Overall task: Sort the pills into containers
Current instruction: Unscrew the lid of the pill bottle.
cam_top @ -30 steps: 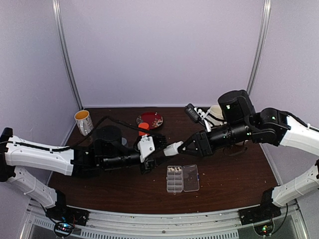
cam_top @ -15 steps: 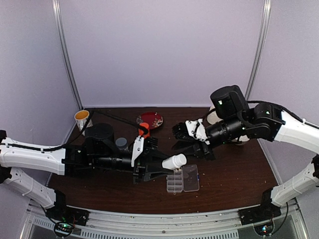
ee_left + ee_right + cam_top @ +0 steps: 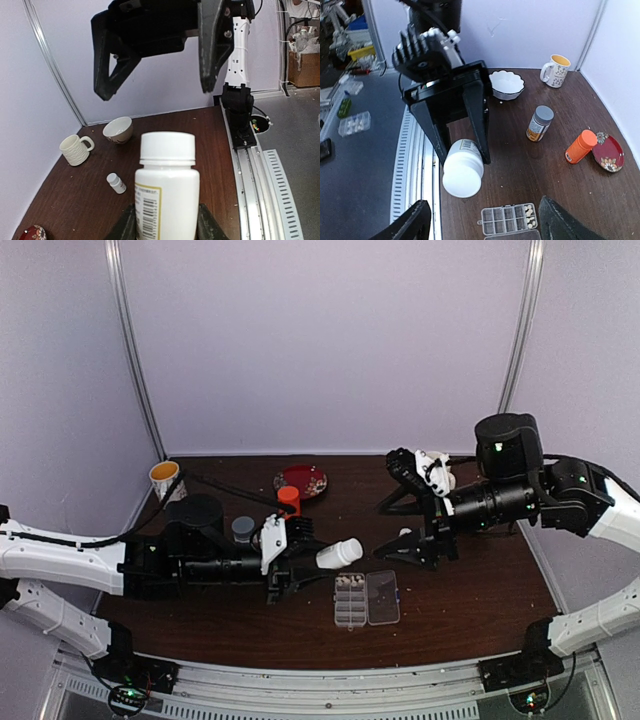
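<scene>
Left gripper (image 3: 305,562) pinched on the body of a white bottle (image 3: 335,555), held level, long axis left to right, cap (image 3: 353,549) pointing at the right gripper (image 3: 385,508). Right gripper spread wide, facing the cap square-on along that axis, just apart from it and touching nothing. Organiser (image 3: 349,618) flat on the table (image 3: 470,590), just nearward of the bottle's capped end, lid open, pills (image 3: 350,581) in its far-end compartments; likely calls for the right jaws to close on the cap before any pour.
</scene>
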